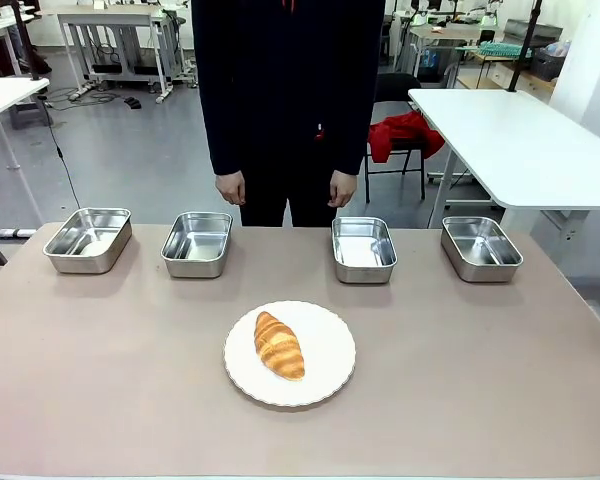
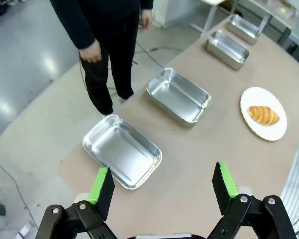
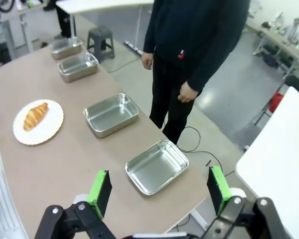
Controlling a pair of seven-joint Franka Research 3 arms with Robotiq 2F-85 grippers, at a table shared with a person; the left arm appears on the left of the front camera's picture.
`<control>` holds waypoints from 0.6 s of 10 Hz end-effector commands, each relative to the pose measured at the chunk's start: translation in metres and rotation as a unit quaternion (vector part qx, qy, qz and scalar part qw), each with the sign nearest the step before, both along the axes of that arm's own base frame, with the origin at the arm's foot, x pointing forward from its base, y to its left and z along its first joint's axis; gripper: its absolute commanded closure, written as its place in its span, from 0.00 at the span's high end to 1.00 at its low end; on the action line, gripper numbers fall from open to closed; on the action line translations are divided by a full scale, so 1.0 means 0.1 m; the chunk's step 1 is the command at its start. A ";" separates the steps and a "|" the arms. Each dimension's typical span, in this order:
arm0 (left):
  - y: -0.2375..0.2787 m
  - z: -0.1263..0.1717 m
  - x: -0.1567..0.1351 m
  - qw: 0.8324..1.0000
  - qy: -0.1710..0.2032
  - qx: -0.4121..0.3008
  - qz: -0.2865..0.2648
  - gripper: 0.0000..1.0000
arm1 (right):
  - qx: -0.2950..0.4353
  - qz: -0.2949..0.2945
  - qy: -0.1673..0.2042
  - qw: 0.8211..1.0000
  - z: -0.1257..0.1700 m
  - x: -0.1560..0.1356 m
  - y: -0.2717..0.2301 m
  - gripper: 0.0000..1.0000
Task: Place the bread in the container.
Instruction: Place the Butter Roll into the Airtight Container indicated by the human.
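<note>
Front view: grab step not begun, I reckon. Bread (image 1: 279,345) sits on the plate (image 1: 330,345) mid-table, four pans (image 1: 196,243) lined up at 12 o'clock from it, person (image 1: 285,90) behind them.

Left wrist view: my left gripper (image 2: 162,172) is spread wide and empty, bread at 2 o'clock.

Right wrist view: right gripper (image 3: 159,173) likewise, bread at 10 o'clock.

Next up is probably a reach and a gentle pinch. Tan tabletop (image 1: 460,350), grey floor (image 1: 130,150), white benches (image 1: 520,130).

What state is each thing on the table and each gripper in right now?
Croissant: lying on the plate, untouched.
Plate: holding the croissant.
Leftmost pan: empty.
Second pan: empty.
Third pan: empty.
Rightmost pan: empty.
Left gripper: open, holding nothing.
Right gripper: open, holding nothing.
</note>
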State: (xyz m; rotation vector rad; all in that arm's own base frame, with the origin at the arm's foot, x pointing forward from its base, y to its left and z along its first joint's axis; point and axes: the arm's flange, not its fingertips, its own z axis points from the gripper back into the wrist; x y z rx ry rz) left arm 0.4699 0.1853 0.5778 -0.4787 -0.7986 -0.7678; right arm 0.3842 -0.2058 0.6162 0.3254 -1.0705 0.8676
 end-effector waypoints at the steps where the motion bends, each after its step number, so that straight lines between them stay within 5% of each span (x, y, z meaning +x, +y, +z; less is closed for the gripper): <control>1: 0.03 0.04 -0.02 0.999 -0.034 -0.009 -0.019 1.00 | 0.014 0.000 -0.013 1.000 0.01 0.01 -0.12 1.00; 6: 0.03 0.11 -0.06 0.998 -0.060 -0.008 -0.025 1.00 | 0.033 -0.008 -0.013 0.999 0.00 -0.02 -0.20 1.00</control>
